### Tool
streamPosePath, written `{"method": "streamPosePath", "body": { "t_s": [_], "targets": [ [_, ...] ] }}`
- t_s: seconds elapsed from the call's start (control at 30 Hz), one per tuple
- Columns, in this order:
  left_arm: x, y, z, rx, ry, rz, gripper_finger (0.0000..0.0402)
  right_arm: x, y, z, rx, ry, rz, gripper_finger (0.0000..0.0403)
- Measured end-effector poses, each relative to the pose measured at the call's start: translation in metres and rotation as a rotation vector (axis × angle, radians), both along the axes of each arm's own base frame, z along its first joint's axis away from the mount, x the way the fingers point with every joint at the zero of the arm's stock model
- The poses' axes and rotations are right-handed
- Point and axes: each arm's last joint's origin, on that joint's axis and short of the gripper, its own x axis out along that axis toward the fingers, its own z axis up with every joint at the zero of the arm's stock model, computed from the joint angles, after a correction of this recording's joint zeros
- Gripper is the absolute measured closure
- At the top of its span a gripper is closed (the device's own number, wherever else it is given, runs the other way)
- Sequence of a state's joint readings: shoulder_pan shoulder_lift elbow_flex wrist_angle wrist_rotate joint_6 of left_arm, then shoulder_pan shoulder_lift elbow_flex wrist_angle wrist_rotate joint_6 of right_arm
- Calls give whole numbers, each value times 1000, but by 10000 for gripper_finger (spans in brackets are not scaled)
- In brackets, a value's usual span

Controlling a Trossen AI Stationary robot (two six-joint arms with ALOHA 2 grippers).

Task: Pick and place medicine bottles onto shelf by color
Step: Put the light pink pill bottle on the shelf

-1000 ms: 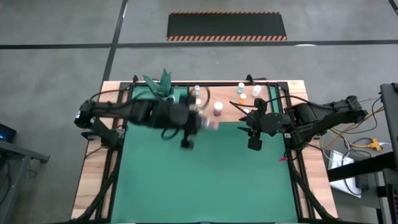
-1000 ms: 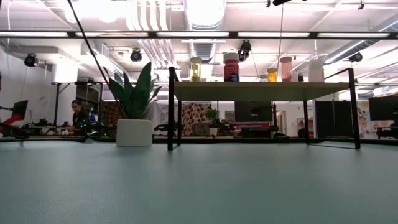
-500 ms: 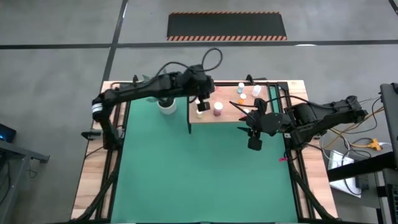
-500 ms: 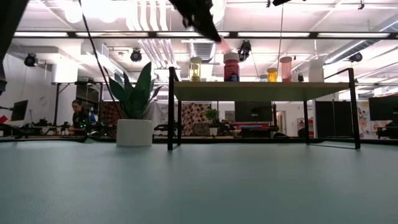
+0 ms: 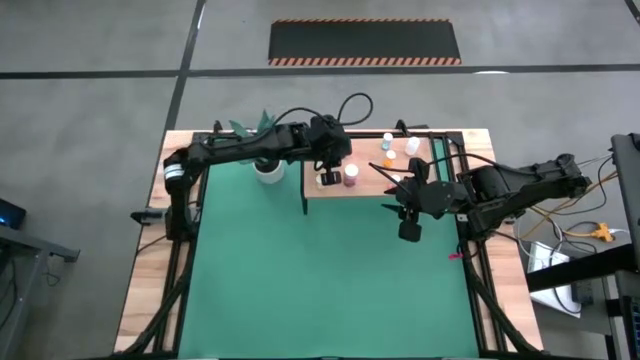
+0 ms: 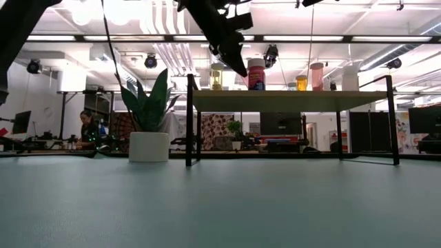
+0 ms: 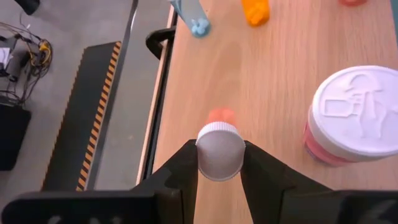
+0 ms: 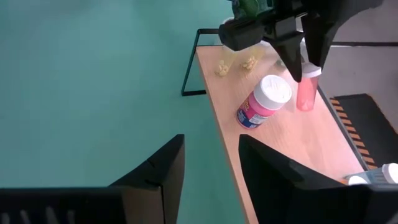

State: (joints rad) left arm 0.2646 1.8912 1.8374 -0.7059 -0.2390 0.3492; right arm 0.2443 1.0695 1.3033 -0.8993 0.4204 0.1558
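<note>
From above, the left gripper is seen over the shelf, beside the large magenta bottle. In the left wrist view, a small pink bottle is clamped by its cap, presumably for grouping with pinks. The right gripper is parked open-jawed, empty, over the green mat.

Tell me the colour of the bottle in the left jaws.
Pink bottle with a white cap, clearest in the right wrist view.
</note>
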Motion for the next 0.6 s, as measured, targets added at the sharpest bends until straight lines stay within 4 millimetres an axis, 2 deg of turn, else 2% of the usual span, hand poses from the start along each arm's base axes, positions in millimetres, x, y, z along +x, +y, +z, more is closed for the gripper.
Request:
{"method": "streamPosePath", "body": {
  "t_s": [0.47,0.6],
  "targets": [
    [0,0,-3,-12,6,-8,316,0,0,0,0,0,0,261],
    [-1,-1,-3,-23,13,-13,300,0,0,0,0,0,0,257]
  ]
}}
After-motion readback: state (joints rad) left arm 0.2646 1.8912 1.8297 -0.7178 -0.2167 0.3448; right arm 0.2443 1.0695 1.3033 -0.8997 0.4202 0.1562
